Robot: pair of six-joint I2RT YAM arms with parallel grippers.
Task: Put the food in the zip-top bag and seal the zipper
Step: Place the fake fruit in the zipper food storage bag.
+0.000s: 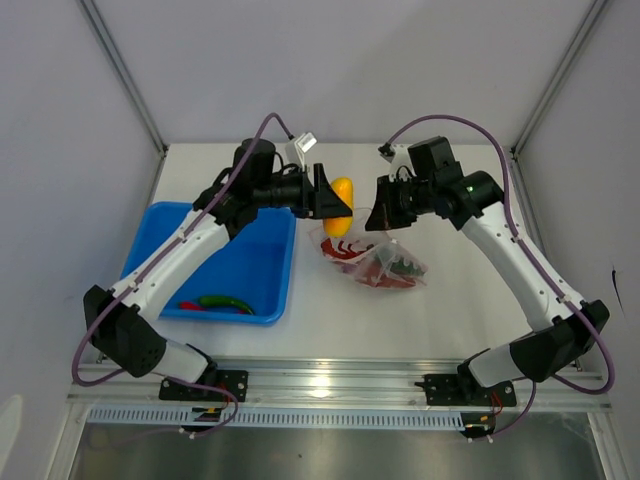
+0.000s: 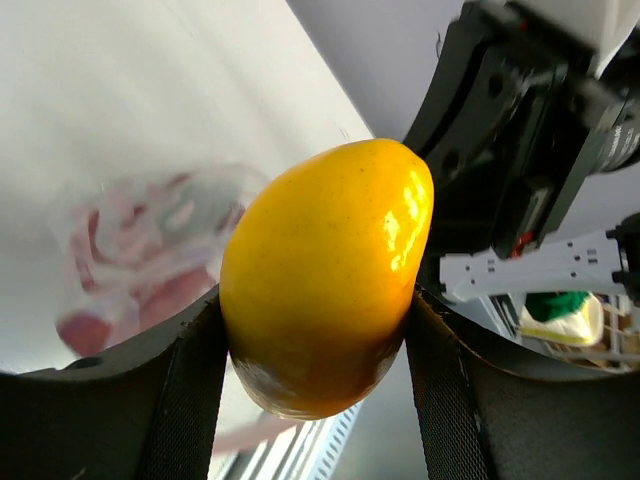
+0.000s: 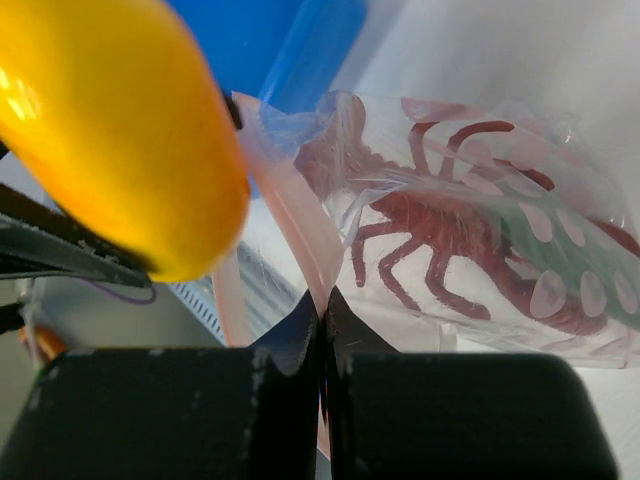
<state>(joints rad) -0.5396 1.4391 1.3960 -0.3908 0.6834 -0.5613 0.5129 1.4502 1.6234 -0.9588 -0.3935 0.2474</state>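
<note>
**A:** Which step is this?

**B:** Loading, I'd say. The left pincer (image 1: pixel 336 208) is clamped on the yellow fruit (image 2: pixel 325 275), one finger on each flank, and carries it in the air. The zip-top bag (image 1: pixel 388 264) lies on the surface (image 1: pixel 330 335) just below and beyond its tips, toward the right pincer.

**A:** And the right pincer (image 3: pixel 323 345)?

**B:** Closed tight on the bag's lip, pinching the plastic right at the pink zipper (image 3: pixel 285 210), which rises from its tips. That lifts one side of the mouth. How wide the mouth gapes I cannot tell.

**A:** What's in the containers?

**B:** Red pieces and something green show through the bag's plastic. The blue tray (image 1: pixel 160 220), out behind the left pincer's wrist, holds a green pepper (image 1: pixel 226 300) and a red chili (image 1: pixel 193 307).

**A:** Next move?

**B:** Probably lower the fruit past the held lip and release only once it's inside. It looks bulky against that mouth and could snag the strip. After that come the tray's two pieces, then the sealing, which isn't done yet.
</note>
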